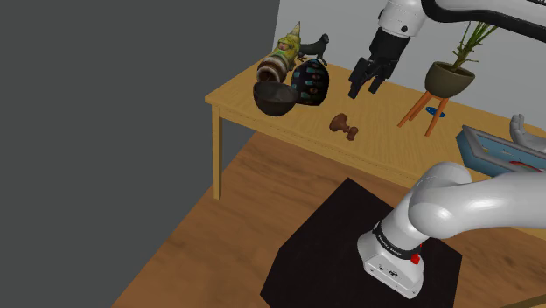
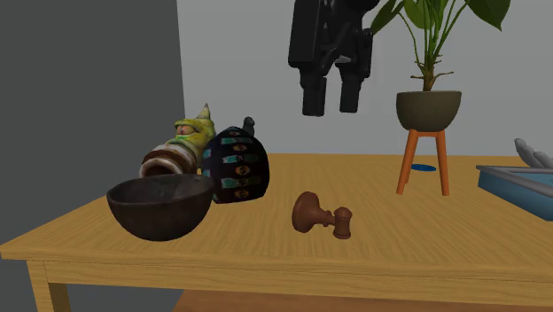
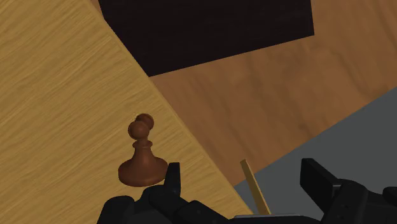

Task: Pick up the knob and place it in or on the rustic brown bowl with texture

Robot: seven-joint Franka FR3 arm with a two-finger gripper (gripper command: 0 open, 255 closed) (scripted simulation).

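We find bare table (image 1: 376,144) open around the knob (image 1: 344,126), with bowl (image 1: 275,98), patterned ornament (image 1: 311,83) and figurine (image 1: 284,54) crowding one end and a potted plant (image 1: 449,79) near the wall-side edge.

in the second exterior view the top edge cuts off the gripper (image 2: 330,106) and the right edge cuts the blue tray (image 2: 512,188). the dark patterned egg (image 2: 235,166) hides part of the gnome figure (image 2: 182,142). the blue spot (image 2: 424,167) by the plant stand (image 2: 408,164) is too small to name.
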